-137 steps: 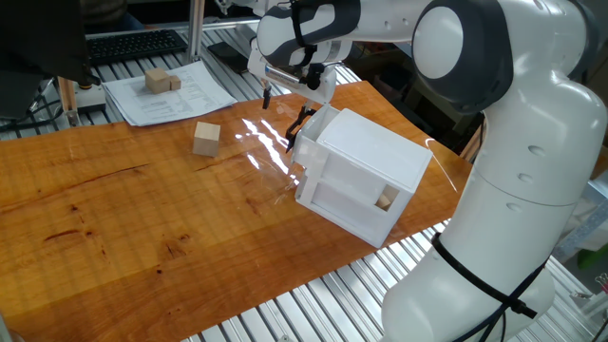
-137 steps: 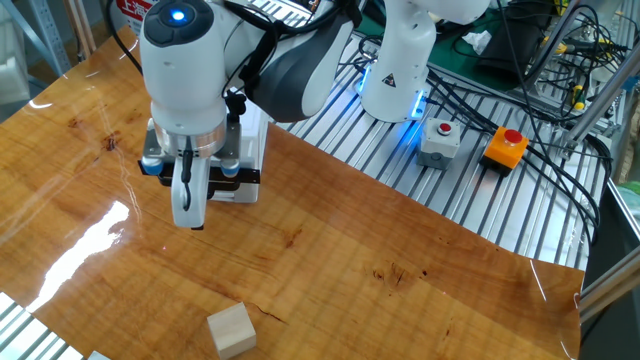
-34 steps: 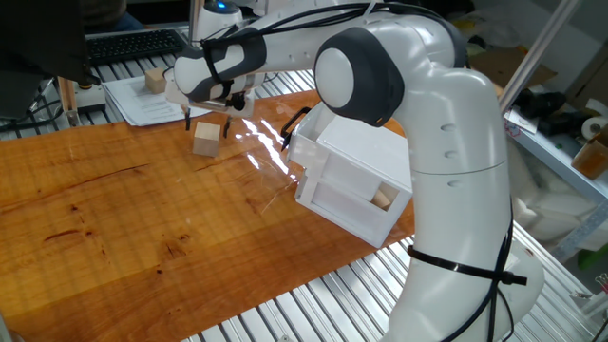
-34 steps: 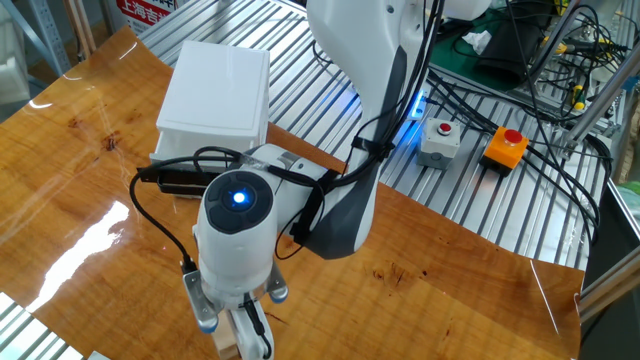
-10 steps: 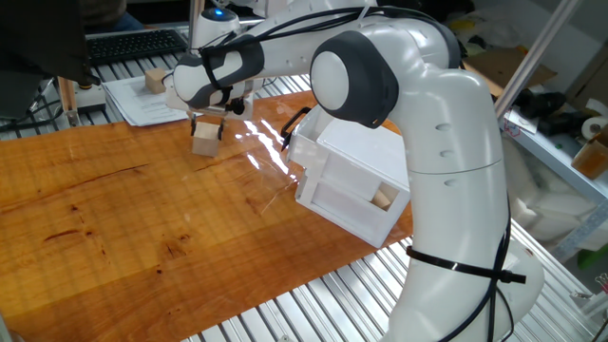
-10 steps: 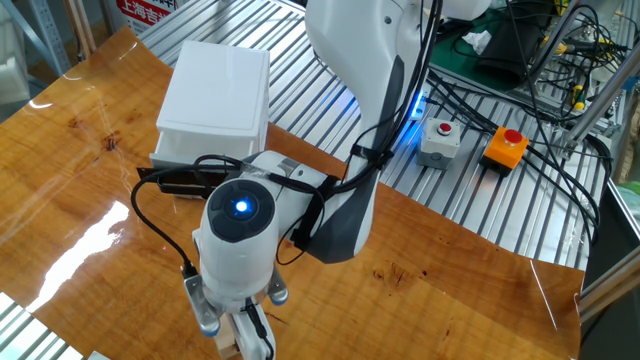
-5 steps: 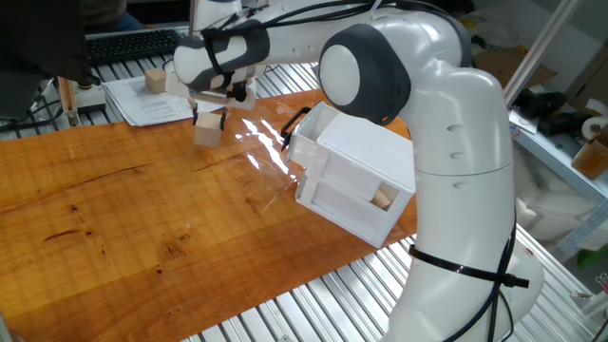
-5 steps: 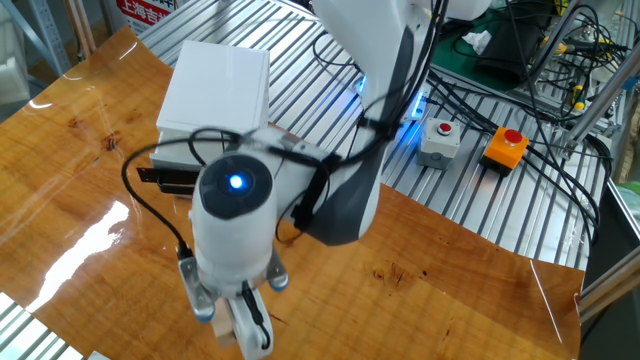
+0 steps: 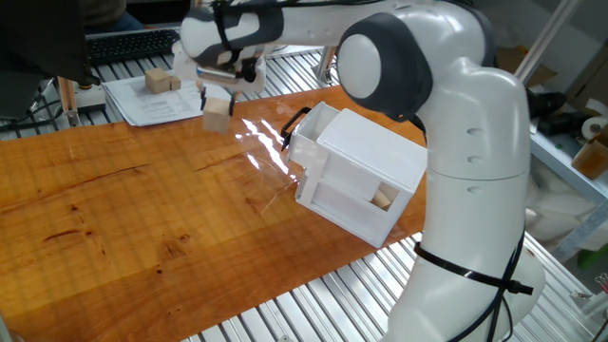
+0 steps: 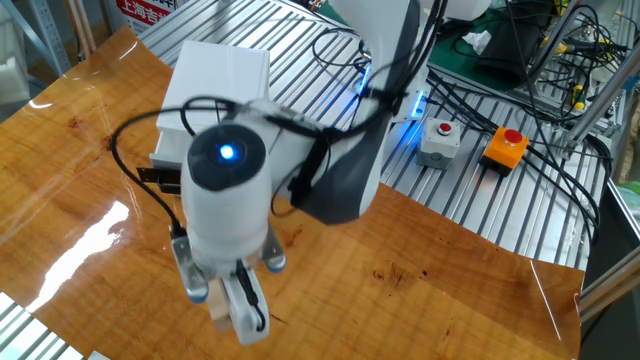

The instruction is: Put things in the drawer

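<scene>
Hand: my hand (image 9: 218, 95) is clenched on a cube (image 9: 218, 110), which hangs clear of the tabletop (image 9: 114, 218); in the other fixed view the fingers (image 10: 243, 310) hide nearly all of the block.

Held cube: in the air over the far side of the tabletop, near the sheet of paper (image 9: 161, 95) and well apart from the drawer (image 9: 356, 195).

Drawer: pulled out of the white cabinet (image 9: 366, 152), its open top facing up; one cube (image 9: 385, 198) lies in the cabinet, behind the drawer's back end.

Other cubes: two cubes (image 9: 159, 82) sit on the paper, so I judge more trips are left after this one.

Step in hand: I read this as the carry from pickup to drawer.

How I would do it well: I keep the cube high enough to pass over the cabinet's top edge and the black handle (image 9: 294, 125), then bring it over the open part of the drawer.

Release: I would lower until the block is below the drawer rim before letting go, since a drop from height could bounce it out.

Risk: the frames are motion-blurred, so I cannot tell how squarely the block sits between the fingers; I would move smoothly and avoid sudden wrist turns.
</scene>
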Controlling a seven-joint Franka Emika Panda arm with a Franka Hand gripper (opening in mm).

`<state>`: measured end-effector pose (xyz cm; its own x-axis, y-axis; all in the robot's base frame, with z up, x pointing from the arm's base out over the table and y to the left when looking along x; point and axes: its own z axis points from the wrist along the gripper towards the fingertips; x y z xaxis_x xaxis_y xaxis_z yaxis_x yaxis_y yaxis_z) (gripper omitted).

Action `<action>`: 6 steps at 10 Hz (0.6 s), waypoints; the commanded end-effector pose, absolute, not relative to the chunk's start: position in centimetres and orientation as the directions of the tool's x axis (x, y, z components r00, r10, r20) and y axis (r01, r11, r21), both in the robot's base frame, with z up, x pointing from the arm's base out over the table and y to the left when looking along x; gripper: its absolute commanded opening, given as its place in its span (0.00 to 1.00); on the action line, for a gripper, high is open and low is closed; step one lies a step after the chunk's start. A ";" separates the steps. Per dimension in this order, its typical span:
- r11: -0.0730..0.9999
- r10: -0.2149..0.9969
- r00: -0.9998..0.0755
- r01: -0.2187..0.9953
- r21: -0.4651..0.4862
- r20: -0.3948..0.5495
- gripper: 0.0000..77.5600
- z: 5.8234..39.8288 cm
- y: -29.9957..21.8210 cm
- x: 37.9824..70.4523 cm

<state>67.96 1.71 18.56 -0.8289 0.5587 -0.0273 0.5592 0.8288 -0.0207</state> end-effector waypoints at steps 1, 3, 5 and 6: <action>0.807 0.590 -0.807 0.590 -0.028 -0.025 0.02 21.4 0.0 66.9; 0.796 0.604 -0.797 0.604 -0.032 -0.026 0.02 22.3 -0.7 66.3; 0.789 0.613 -0.790 0.613 -0.033 -0.023 0.02 23.5 -1.6 65.6; 0.788 0.615 -0.788 0.615 -0.032 -0.023 0.02 23.6 -1.8 65.5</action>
<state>66.75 0.10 20.70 -0.8099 0.5861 -0.0207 0.5865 0.8094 -0.0296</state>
